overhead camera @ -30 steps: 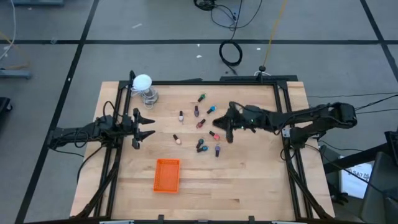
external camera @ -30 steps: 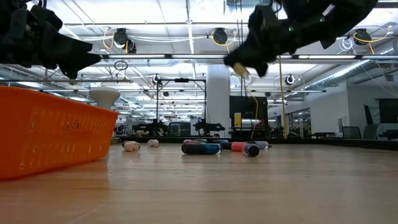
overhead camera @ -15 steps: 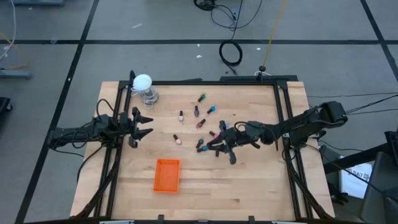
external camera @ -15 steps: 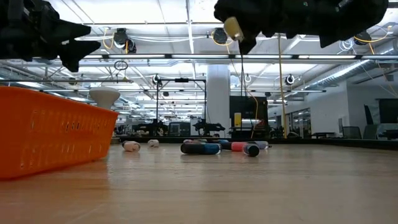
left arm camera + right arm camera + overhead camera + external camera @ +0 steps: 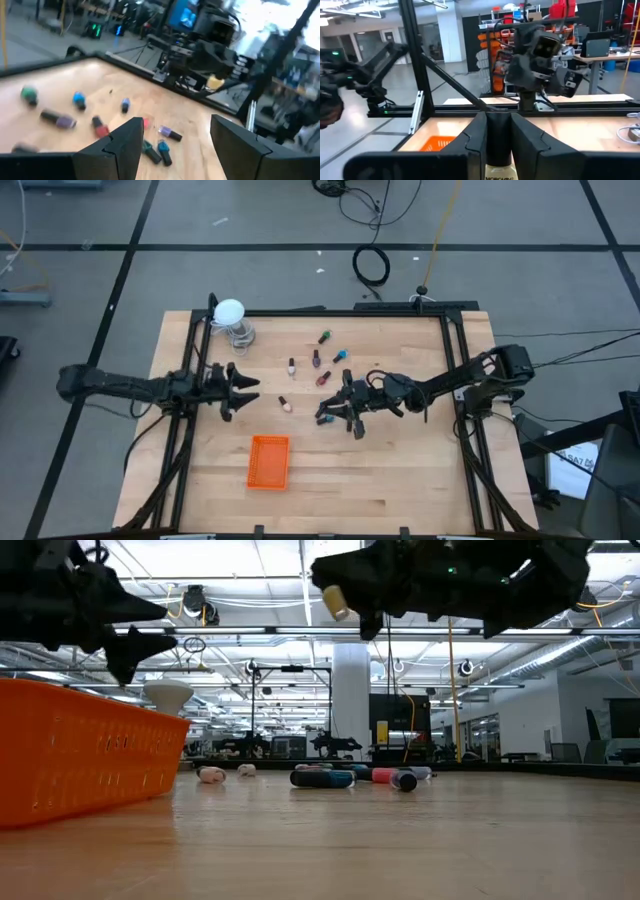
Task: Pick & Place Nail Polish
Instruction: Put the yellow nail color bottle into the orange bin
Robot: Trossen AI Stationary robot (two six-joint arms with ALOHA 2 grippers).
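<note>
The right gripper is hanging above the middle of the worktop, its fingers clamped on a cream nail polish bottle with its dark cap between them, lifted clear, apparently for carrying to the orange tray near the front edge. Other bottles are lying scattered towards the back edge. The left gripper is moving empty, fingers parted, in from the left edge.

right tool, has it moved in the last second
Yes. The right tool, shut on a nail polish bottle, has moved left, toward the orange tray.
</note>
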